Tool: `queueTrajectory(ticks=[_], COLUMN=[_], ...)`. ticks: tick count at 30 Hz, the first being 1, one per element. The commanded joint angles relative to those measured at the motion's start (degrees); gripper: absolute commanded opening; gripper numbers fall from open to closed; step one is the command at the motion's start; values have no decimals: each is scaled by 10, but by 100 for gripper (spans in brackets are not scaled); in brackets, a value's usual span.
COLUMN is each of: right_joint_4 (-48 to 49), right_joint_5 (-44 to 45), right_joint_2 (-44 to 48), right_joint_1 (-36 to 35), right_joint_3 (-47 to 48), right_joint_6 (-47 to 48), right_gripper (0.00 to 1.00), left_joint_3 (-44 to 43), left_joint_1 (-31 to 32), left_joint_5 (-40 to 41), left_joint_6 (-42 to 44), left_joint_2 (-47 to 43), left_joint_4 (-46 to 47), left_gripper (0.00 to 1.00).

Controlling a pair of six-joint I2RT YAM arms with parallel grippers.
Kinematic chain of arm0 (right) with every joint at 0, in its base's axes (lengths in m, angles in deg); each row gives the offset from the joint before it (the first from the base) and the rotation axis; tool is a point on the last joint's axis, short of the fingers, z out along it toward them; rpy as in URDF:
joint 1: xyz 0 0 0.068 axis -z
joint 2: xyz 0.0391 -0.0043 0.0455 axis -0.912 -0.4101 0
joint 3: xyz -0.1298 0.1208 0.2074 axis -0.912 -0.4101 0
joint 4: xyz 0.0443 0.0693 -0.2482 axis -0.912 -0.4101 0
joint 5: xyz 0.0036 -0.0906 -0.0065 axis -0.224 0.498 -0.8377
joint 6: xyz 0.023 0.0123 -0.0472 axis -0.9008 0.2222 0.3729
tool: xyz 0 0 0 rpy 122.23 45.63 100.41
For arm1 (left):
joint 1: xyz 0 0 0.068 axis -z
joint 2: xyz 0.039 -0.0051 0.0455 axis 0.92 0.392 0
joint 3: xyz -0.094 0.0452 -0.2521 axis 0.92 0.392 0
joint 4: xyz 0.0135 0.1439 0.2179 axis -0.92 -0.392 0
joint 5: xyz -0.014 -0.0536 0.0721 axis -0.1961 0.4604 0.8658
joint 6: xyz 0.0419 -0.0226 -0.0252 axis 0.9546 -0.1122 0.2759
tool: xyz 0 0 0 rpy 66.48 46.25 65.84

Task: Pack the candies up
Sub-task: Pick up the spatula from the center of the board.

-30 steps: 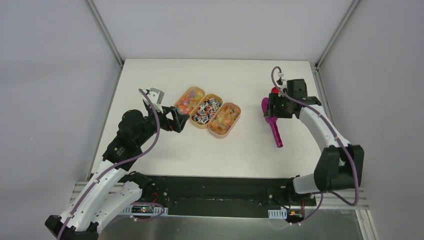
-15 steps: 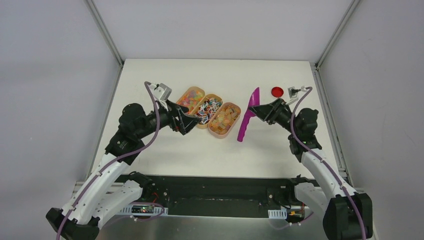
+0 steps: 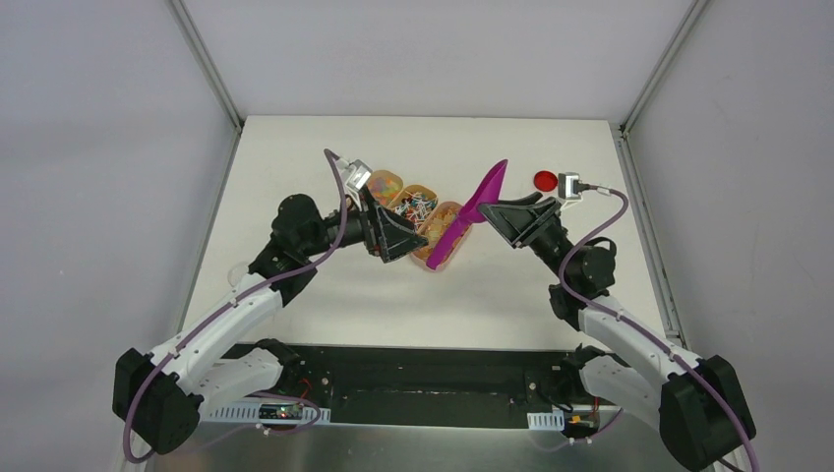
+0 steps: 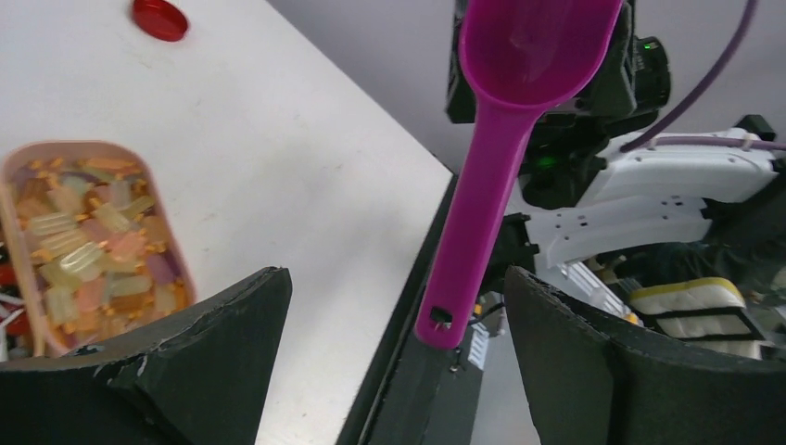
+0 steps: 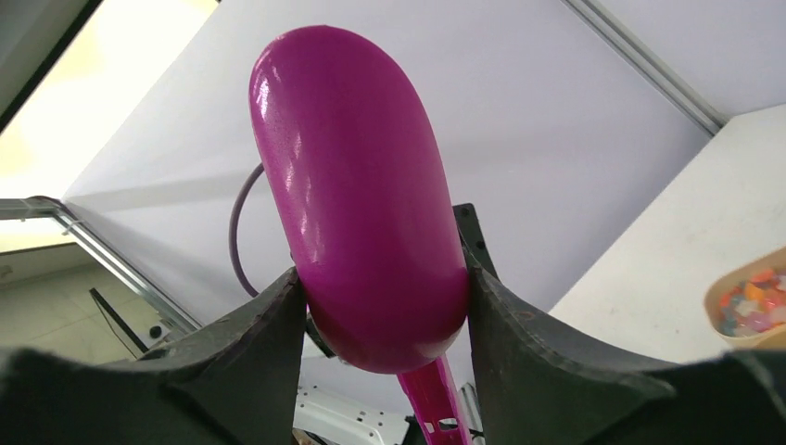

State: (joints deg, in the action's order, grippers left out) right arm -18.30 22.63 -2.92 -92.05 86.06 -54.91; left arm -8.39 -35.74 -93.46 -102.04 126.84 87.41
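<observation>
Right wrist cam: we have the right gripper (image 5: 380, 311) clamped on a glossy magenta plastic scoop (image 5: 357, 204).
We see both dark fingers (image 5: 246, 362) pressed against the sides of the bowl. Its rounded back faces us and fills mid-frame, and the handle runs down and out of the bottom edge. A thin purple cable (image 5: 234, 227) arcs behind the bowl on the left. Far right: a strip of white table (image 5: 667, 241) and the end of a tan oval tub (image 5: 716, 298) holding mixed bright-coloured candies (image 5: 755, 298). Grey wall behind, with a metal frame rail (image 5: 640, 56) at top right.
</observation>
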Motion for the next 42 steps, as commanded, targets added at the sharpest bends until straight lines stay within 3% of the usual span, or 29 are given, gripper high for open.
queueTrajectory(ticks=[1, 6, 9, 14, 17, 22, 24, 31, 34, 42], right_joint_4=[108, 113, 113, 92, 72, -6, -54, -324, -448, -541], right_joint_5=[60, 74, 76, 81, 79, 83, 81, 46, 24, -14], right_joint_2=[-19, -27, -26, -10, 2, 37, 55, 128, 140, 131], right_joint_1=[-31, -50, -54, -54, -54, -54, -54, -54, -55, -76], right_joint_3=[4, 7, 4, -7, -13, -16, -15, 56, 120, 206], right_joint_6=[-26, -19, -18, -4, 9, 36, 67, 216, 371, 639], right_gripper=[34, 33, 34, 34, 41, 72, 79, 80, 80, 80], left_joint_3=[0, 1, 8, 26, 33, 11, -11, -82, -108, -186], left_joint_1=[45, 100, 108, 108, 108, 108, 108, 108, 108, 108], left_joint_5=[-27, -9, -1, 32, 55, 109, 129, 228, 245, 190], left_joint_6=[-60, -45, -41, -36, -21, 46, 91, 207, 237, 253], left_joint_2=[36, 62, 61, 32, 11, -9, -14, -45, -45, -17], left_joint_4=[124, 142, 147, 151, 140, 43, -19, -190, -241, -355], left_gripper=[88, 84, 75, 29, 0, 0, 0, 0, 0, 0])
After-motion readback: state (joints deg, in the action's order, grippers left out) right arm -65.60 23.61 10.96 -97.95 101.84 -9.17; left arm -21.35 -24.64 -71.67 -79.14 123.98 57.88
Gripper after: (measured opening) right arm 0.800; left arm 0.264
